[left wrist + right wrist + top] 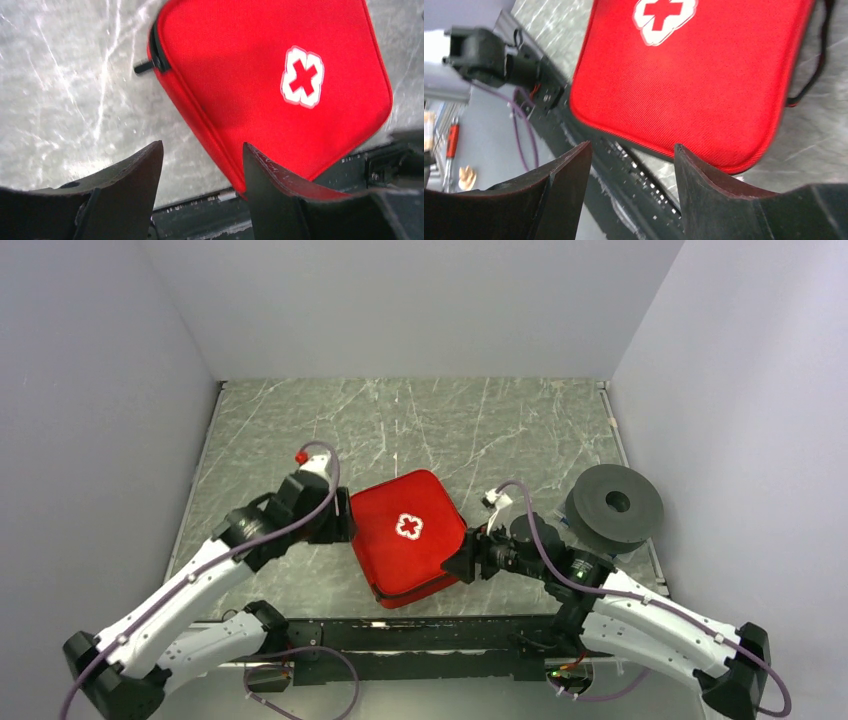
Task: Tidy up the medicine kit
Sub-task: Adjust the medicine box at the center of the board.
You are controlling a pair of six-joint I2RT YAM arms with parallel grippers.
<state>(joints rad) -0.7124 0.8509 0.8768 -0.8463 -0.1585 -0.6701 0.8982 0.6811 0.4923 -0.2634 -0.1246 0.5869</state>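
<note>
The medicine kit [408,536] is a red soft case with a white cross, lying zipped shut and turned diamond-wise near the table's front edge. My left gripper [345,522] hovers at its left edge, open, nothing between its fingers. In the left wrist view the medicine kit [270,85] fills the upper right, its black zip pull [145,66] sticking out at a corner, and the left gripper [202,155] stands beside the case's side. My right gripper [465,562] sits at the kit's right corner, open and empty. The medicine kit [704,80] lies just beyond the right gripper [631,152].
A grey round disc [614,506] with a centre hole rests at the right, close behind my right arm. The black mounting rail [420,632] runs along the table's front edge just below the kit. Grey walls enclose the marbled table [420,425] on three sides.
</note>
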